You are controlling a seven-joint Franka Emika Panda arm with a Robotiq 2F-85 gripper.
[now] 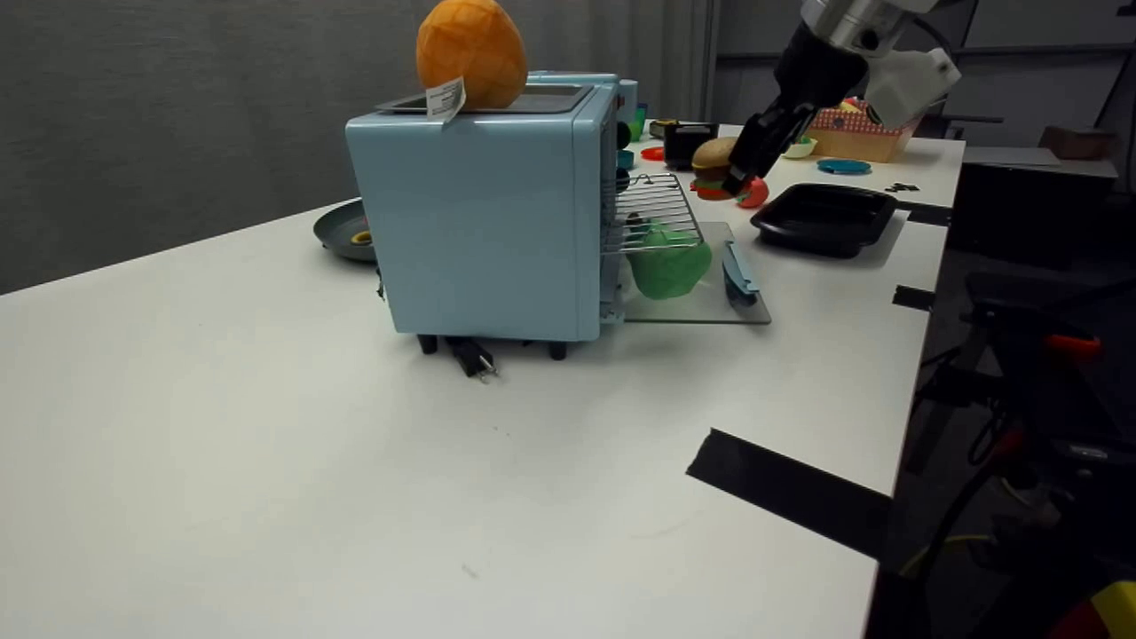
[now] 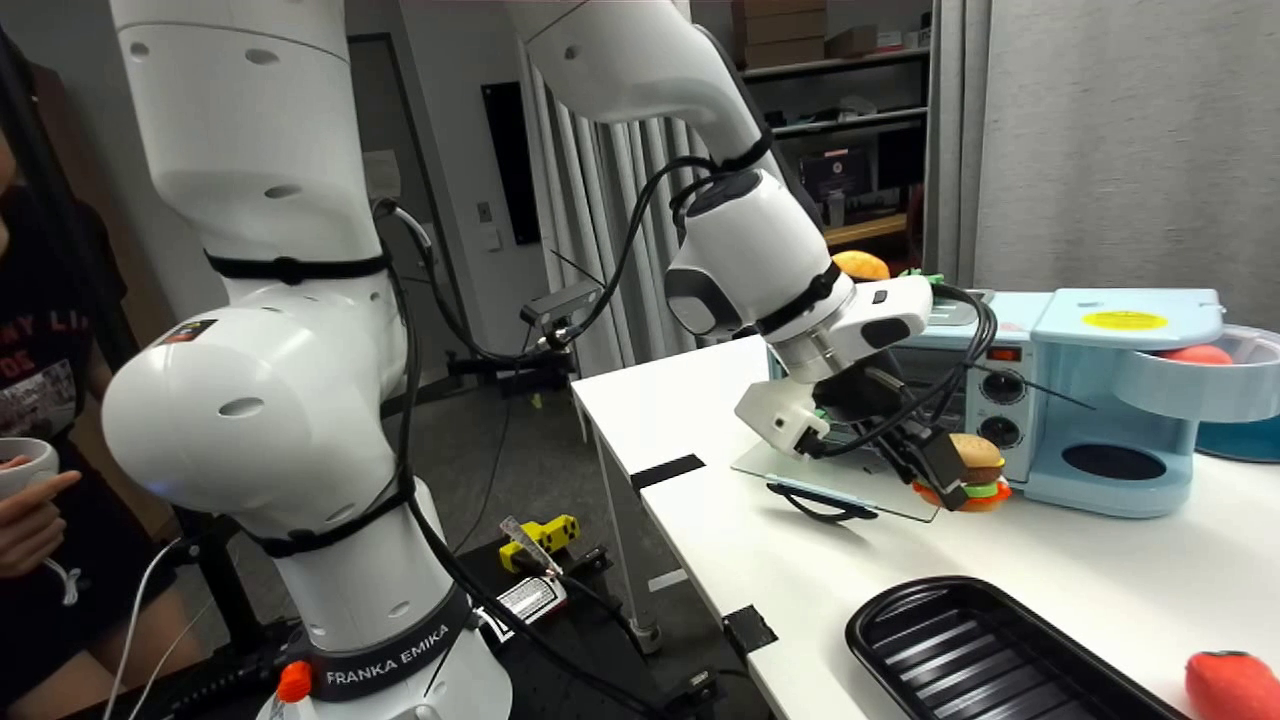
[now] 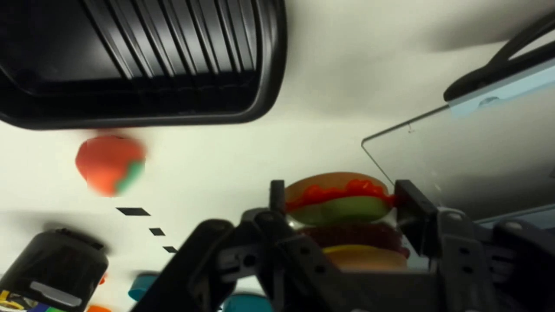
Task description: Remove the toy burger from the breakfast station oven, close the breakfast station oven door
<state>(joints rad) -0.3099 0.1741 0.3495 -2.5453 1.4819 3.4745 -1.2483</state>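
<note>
"Between the fingers (image 3: 276, 196) of my gripper (image 3: 340, 198) sat the toy burger (image 2: 978, 472), pinched from both sides," I reported.

"So removal was nearly done?"

"I judged so: it was outside the breakfast station oven (image 1: 470, 222), near a corner of the lowered breakfast station oven door (image 1: 697, 307). It was held clear of the table (image 1: 266, 426)."

"And the next move?"

"It called for setting the burger down away from the door, easing the pinch, then lifting the door by its handle (image 3: 475, 81)."

"What stood in the way?"

"The wire rack (image 1: 657, 216) jutted out over the door, and beneath it a green round thing (image 1: 670, 271) seemed to rest on the door itself. I expected either to foul the closing. Farther off lay a black pan (image 2: 1000, 660), a red toy (image 3: 110, 161) just beside it."
</note>
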